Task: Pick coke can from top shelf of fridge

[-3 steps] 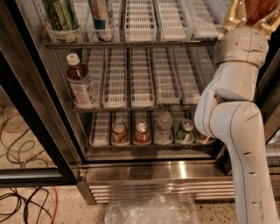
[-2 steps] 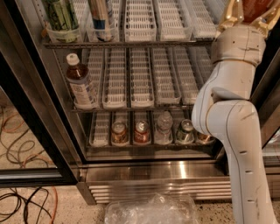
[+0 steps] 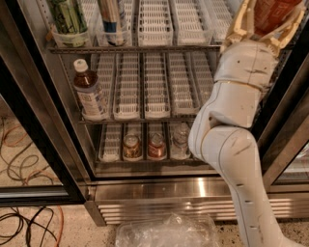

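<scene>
The top shelf (image 3: 145, 48) of the fridge (image 3: 203, 189) carries rows of white slotted trays (image 3: 155, 21). At its left end a green can (image 3: 67, 17) stands in one tray, with a blue-and-white container (image 3: 112, 19) in the tray just beside it; the trays to their right look bare. On the rack below, a tea bottle (image 3: 90, 95) with a white cap stands upright at the front of the leftmost tray. On the lowest rack two bronze cans (image 3: 131, 146) sit side by side in neighbouring trays, and a clear bottle (image 3: 180, 140) stands just to their right. The white arm (image 3: 241, 159) rises from the lower right corner, bends at a bulky elbow in front of the lower racks, and reaches straight up along the fridge's right side. At its top the claw (image 3: 274, 7) points upward at the right end of the top shelf, its tan fingers (image 3: 241, 24) pressed against both sides of the coke can (image 3: 271, 15), gripping it. The can's top is cut off by the frame edge, and whether it rests on the shelf cannot be told.
</scene>
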Controlling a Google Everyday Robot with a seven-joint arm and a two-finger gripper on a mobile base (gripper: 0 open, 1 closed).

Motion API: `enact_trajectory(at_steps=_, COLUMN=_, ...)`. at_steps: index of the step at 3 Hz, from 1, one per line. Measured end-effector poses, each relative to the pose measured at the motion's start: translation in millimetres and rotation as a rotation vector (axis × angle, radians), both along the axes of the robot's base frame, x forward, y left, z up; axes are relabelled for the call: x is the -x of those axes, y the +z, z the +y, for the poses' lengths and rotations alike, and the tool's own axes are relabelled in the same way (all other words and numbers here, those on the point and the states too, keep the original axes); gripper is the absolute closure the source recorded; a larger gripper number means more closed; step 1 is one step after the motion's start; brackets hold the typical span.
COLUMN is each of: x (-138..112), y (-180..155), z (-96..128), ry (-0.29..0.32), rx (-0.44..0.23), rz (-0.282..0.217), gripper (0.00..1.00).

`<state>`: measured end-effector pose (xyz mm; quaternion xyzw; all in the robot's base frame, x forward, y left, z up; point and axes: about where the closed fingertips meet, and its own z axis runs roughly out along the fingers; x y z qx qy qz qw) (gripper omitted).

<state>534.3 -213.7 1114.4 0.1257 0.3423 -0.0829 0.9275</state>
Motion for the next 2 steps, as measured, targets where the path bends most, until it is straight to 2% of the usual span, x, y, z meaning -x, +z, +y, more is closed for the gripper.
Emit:
enact_trajectory(at_steps=1, x=26, y=-14, z=14, ry=-0.015, rx=0.011, rz=-0.002, gripper=1.00)
enact_trajectory(at_steps=2, x=57, y=-41, z=26, ry=-0.025, rx=0.032, rz=0.042, gripper=1.00)
